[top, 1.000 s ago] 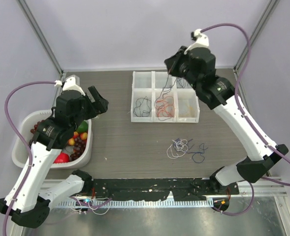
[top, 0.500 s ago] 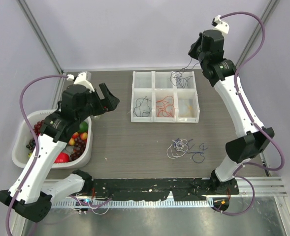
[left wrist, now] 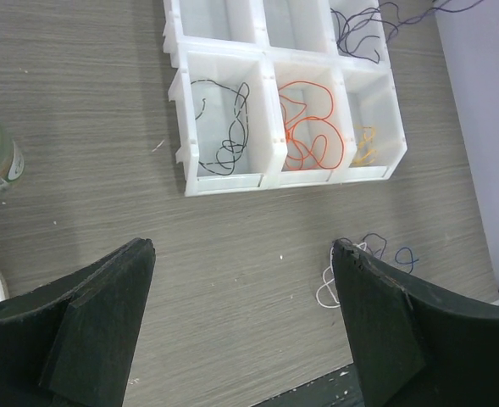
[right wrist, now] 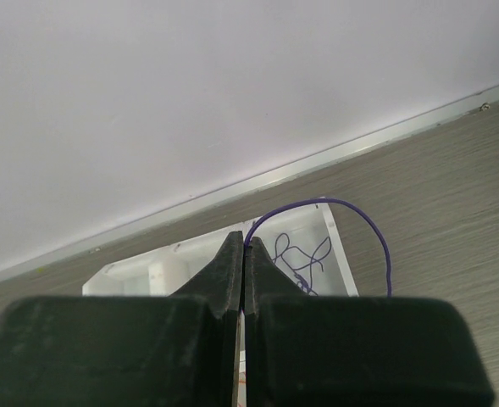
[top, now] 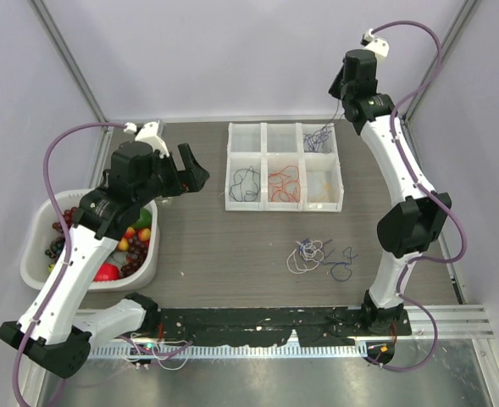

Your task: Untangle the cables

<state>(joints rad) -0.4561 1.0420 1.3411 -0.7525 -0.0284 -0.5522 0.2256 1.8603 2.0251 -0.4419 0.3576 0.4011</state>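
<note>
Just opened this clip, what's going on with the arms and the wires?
The right gripper, raised at the far side, is shut on a purple wire that trails down into the far-right compartment of the white tray. The left gripper hovers open, holding nothing. A black wire, a red wire and a yellow wire lie in separate near compartments. A small tangle sits on the table in front of the tray.
</note>
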